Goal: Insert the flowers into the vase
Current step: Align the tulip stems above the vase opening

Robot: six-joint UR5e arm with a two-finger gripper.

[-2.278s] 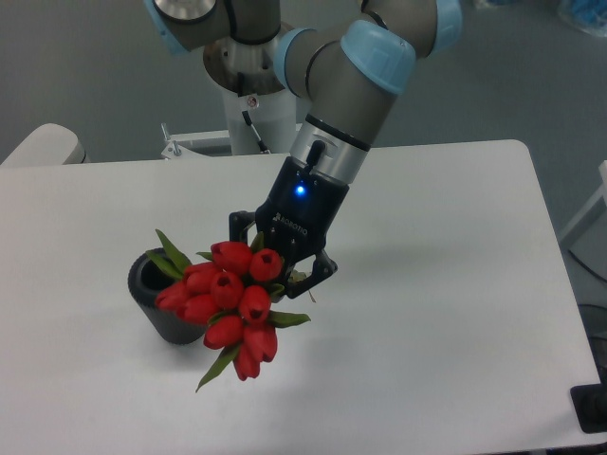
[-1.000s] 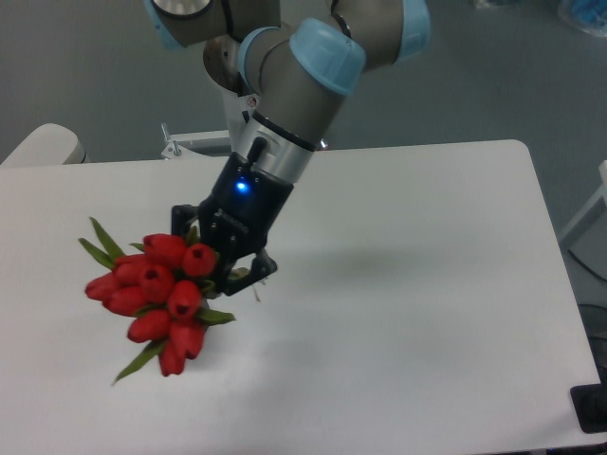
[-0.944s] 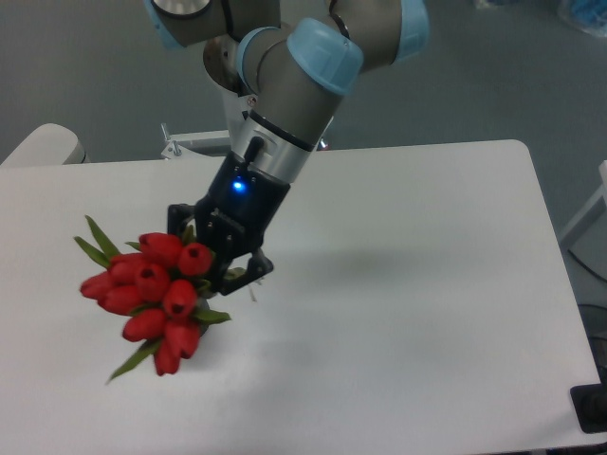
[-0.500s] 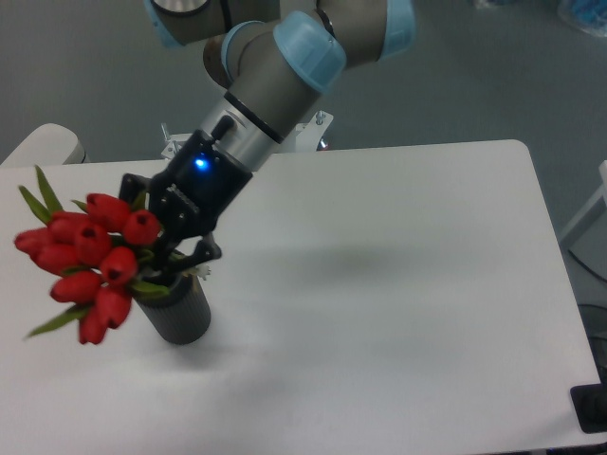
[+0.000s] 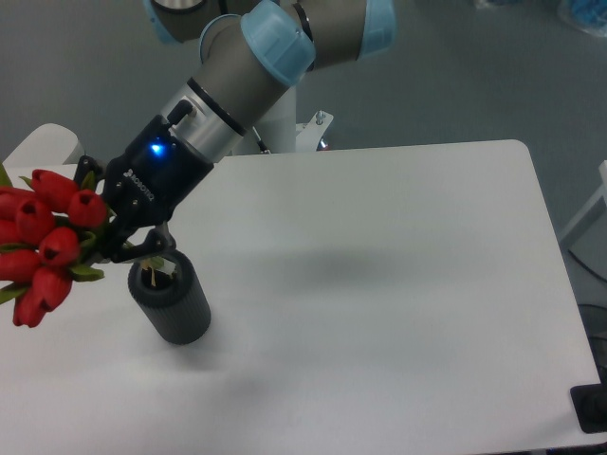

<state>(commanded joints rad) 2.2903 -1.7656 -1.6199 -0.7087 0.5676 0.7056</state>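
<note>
The flowers [image 5: 43, 245], a tight bunch of red tulip buds with green leaves, hang at the far left, partly cut off by the frame edge. My gripper [image 5: 119, 242] is shut on their stems, tilted down to the left. The dark grey vase [image 5: 171, 303] stands upright on the white table just below and right of my fingers. Thin stem ends reach into the vase's open mouth. The buds sit out to the left of the vase, above the table.
The white table [image 5: 379, 284] stretches to the right and front. The arm's base mount [image 5: 285, 133] stands behind the table's back edge. A pale rounded object [image 5: 43, 142] sits at the far left behind the table.
The arm swung left and tilted over, carrying the flowers from in front of the vase to its left. The vase, partly hidden a second ago, now shows fully.
</note>
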